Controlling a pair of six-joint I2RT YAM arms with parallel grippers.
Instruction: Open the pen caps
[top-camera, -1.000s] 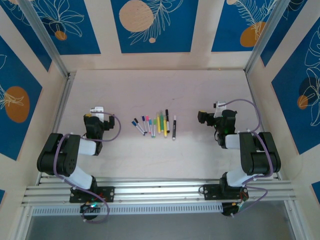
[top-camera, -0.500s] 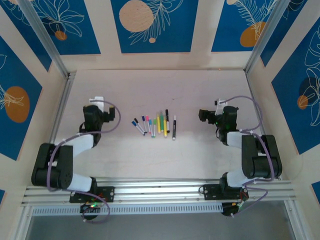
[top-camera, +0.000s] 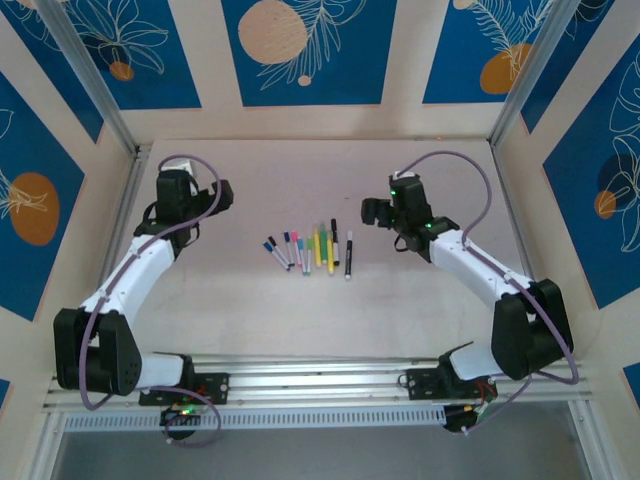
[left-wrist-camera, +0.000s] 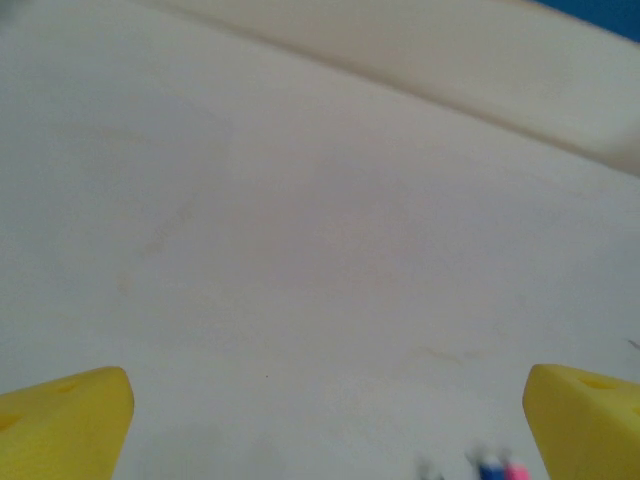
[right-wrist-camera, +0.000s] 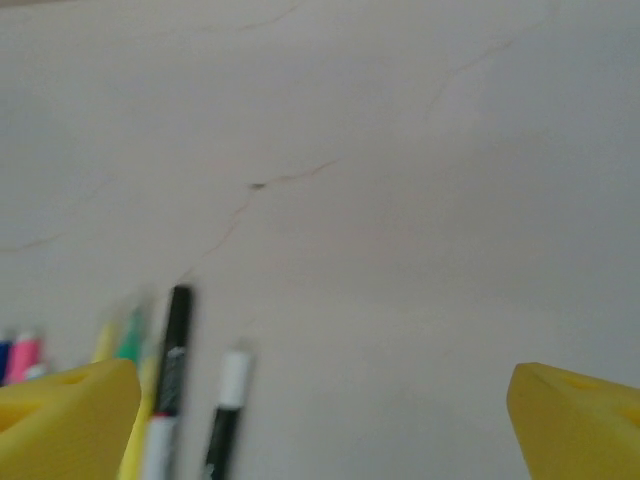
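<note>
Pens (top-camera: 310, 250) lie between left hand (top-camera: 224, 196) and right hand (top-camera: 368, 212), both wide open and empty

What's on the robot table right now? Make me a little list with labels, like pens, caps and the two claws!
table: pale tabletop
pens: row of thin marker pens lying side by side in the middle, between the arms
caps: small coloured plastic pen caps look on; none seen lying loose
left gripper: open, holding nothing, left of the row
right gripper: open, holding nothing, right of the row
</note>
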